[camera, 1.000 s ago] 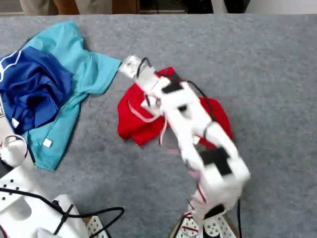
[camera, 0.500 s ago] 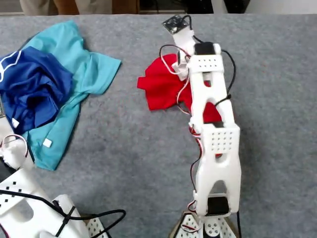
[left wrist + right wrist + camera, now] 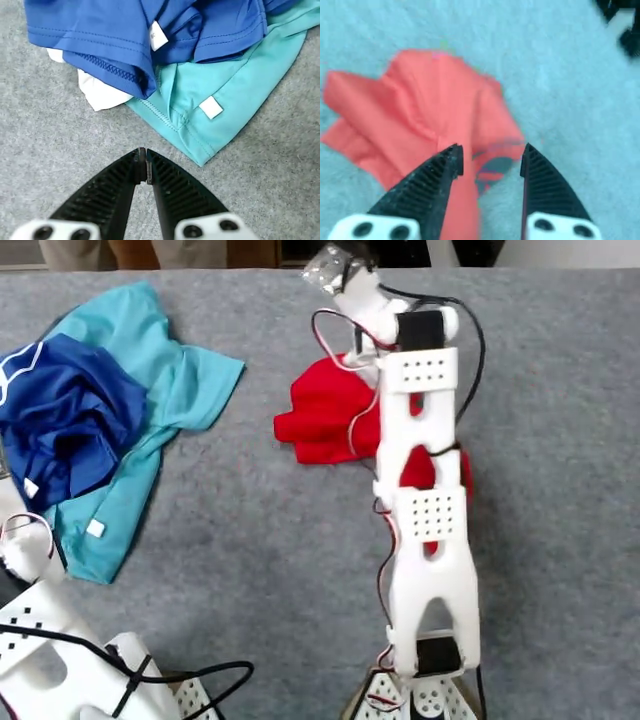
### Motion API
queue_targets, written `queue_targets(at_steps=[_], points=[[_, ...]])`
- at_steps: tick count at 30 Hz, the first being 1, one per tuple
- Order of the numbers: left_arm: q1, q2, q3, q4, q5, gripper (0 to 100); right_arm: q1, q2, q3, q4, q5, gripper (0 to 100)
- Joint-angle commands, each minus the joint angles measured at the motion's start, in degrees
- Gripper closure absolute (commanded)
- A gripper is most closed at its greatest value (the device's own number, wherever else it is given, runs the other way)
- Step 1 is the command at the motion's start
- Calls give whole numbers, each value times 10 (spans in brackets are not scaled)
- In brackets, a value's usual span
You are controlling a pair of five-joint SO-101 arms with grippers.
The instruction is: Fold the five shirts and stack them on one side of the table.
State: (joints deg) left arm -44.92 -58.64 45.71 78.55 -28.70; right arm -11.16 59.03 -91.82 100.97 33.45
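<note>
Right gripper (image 3: 491, 152): jaws stood apart, nothing clamped. The red shirt (image 3: 425, 110) lay crumpled beneath them, its near edge showing in the gap between the two fingers. From the high view, the red shirt (image 3: 320, 420) sat at the far middle of the table (image 3: 250, 560), partly under the outstretched arm.

Left gripper (image 3: 143, 161): jaws pressed together, empty, over bare table near the hem of the teal shirt (image 3: 225, 85).

Count: one red shirt, one blue shirt (image 3: 70, 410) bunched on top of one teal shirt (image 3: 170, 370), and one white cloth (image 3: 102, 95) protruding from under the blue shirt (image 3: 100, 30).
</note>
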Motion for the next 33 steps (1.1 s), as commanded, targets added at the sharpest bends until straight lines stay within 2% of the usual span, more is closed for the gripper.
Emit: queue_targets(at_steps=[1,6,10,17,24,33], points=[[-7,-7,-8,-11,-6,981,-53,-36,-8,11,6,800],[-7,-7,-6,-11,-6,981,-146,-32,44,11,9,800],[-9,-7,-7,-8,-6,981,-189,-8,98,11,11,800],[-9,-7,-5,-11,-6,981,-203,44,113,11,5,800],[-8,-7,-3,-9,-6,981,-207,72,114,11,-52,800],[-7,-7,-2,-11,-6,981,-204,150,105,-10,-53,800]])
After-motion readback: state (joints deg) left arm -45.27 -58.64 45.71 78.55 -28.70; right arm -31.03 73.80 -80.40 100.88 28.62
